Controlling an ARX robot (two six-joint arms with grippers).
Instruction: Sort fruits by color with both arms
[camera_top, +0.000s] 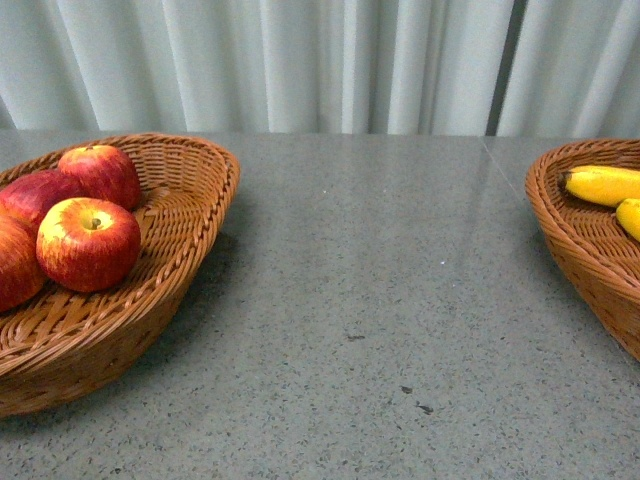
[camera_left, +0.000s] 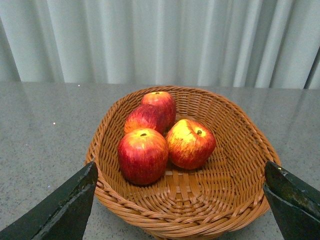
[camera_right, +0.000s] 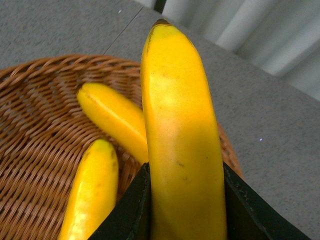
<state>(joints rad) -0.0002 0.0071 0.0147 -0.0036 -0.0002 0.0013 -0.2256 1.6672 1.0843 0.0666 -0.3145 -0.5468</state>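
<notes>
Several red apples (camera_top: 88, 242) lie in the left wicker basket (camera_top: 190, 240); they also show in the left wrist view (camera_left: 143, 156), in that basket (camera_left: 235, 185). My left gripper (camera_left: 182, 202) is open and empty, jaws wide apart, just before the basket's near rim. My right gripper (camera_right: 182, 210) is shut on a banana (camera_right: 182, 150) and holds it above the right wicker basket (camera_right: 35, 130), where two more bananas (camera_right: 112, 117) lie. In the front view two bananas (camera_top: 603, 185) show in the right basket (camera_top: 580, 245); neither arm shows there.
A grey speckled table (camera_top: 370, 300) stretches between the two baskets. Pale curtains (camera_top: 300, 60) hang behind the table's far edge. The right basket is cut off by the front view's right edge.
</notes>
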